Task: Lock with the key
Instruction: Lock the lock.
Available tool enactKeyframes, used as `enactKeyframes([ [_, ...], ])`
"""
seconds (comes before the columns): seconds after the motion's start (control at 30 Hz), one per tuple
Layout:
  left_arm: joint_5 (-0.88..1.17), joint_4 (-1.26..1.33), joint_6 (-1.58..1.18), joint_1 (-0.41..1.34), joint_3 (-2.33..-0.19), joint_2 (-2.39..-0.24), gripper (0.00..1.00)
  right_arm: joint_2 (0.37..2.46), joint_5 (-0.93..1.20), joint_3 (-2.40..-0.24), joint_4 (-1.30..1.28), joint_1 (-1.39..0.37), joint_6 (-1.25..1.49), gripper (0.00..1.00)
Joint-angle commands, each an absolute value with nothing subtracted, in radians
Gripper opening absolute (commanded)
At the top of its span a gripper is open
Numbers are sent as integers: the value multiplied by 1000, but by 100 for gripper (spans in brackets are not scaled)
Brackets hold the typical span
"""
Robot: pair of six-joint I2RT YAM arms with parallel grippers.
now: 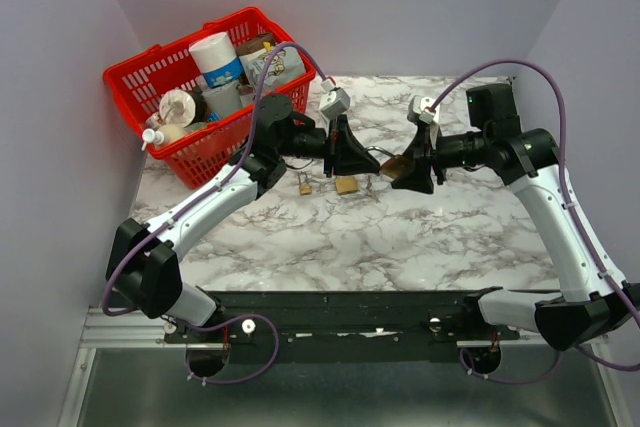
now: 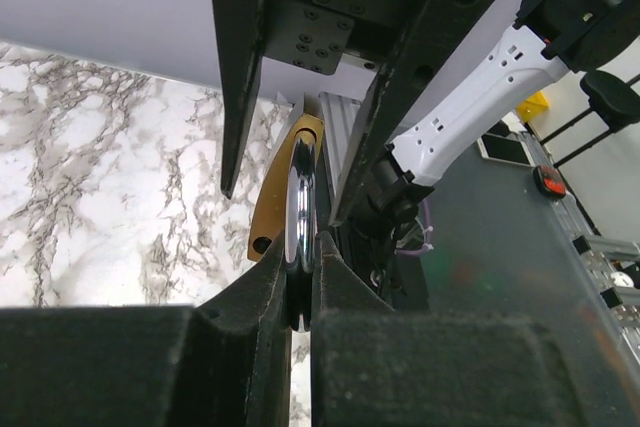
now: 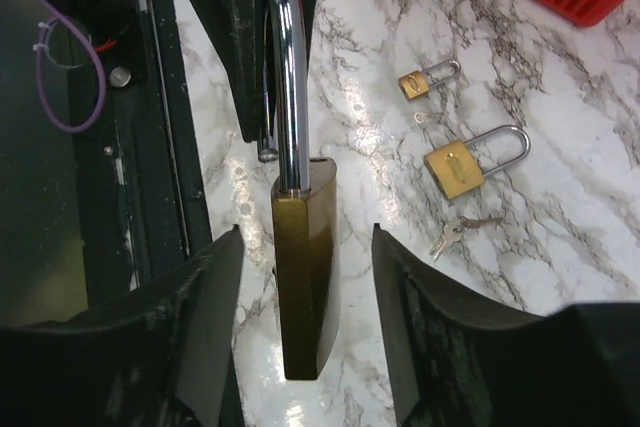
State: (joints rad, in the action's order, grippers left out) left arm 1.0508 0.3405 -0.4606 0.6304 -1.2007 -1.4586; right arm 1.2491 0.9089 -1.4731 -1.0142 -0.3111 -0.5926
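A big brass padlock [image 3: 305, 277] hangs in the air between the arms. My left gripper [image 2: 300, 247] is shut on its chrome shackle [image 2: 300, 197], which is pinched edge-on between the pads. My right gripper [image 3: 306, 247] stands open around the brass body, with a gap on each side and neither pad touching. In the top view the padlock [image 1: 395, 165] sits between the left gripper [image 1: 352, 159] and the right gripper [image 1: 415, 169]. A small bunch of keys [image 3: 455, 232] lies on the marble table, held by nothing.
On the table lie a medium brass padlock [image 3: 455, 167] and a small one [image 3: 425, 79], both beside the keys. A red basket [image 1: 190, 87] full of bottles and cans stands at the back left. The right arm [image 2: 470, 107] faces the left wrist closely.
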Motion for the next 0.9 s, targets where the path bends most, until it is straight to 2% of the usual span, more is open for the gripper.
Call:
enactKeyframes([
  [0.0,1058,491,-498,634,-1223,-1411,0,1243,897,-1477,-960,-344,-588,58],
  [0.1,1049,497,-505,634,-1218,-1408,0,1244,893,-1477,-960,-353,-589,45],
  [0.13,1048,497,-505,635,-1215,-1405,0,1244,891,-1477,-965,-354,-589,34],
  [0.2,1037,495,-497,632,-1213,-1402,0,1243,888,-1473,-972,-356,-594,17],
  [0.23,1034,476,-486,634,-1215,-1398,0,1238,873,-1468,-965,-357,-586,1],
  [0.27,1028,454,-467,632,-1218,-1396,0,1235,870,-1460,-957,-357,-577,1],
  [0.3,1019,425,-422,632,-1224,-1394,4,1229,865,-1448,-954,-357,-578,1],
  [0.4,1008,330,-336,627,-1244,-1385,28,1219,864,-1443,-954,-357,-572,1],
  [0.5,979,246,-292,620,-1261,-1378,45,1224,873,-1453,-979,-357,-580,1],
  [0.6,974,174,-218,614,-1270,-1368,48,1218,885,-1445,-986,-356,-584,1],
  [0.87,1012,-20,-32,612,-1298,-1355,49,1200,934,-1437,-977,-357,-592,1],
])
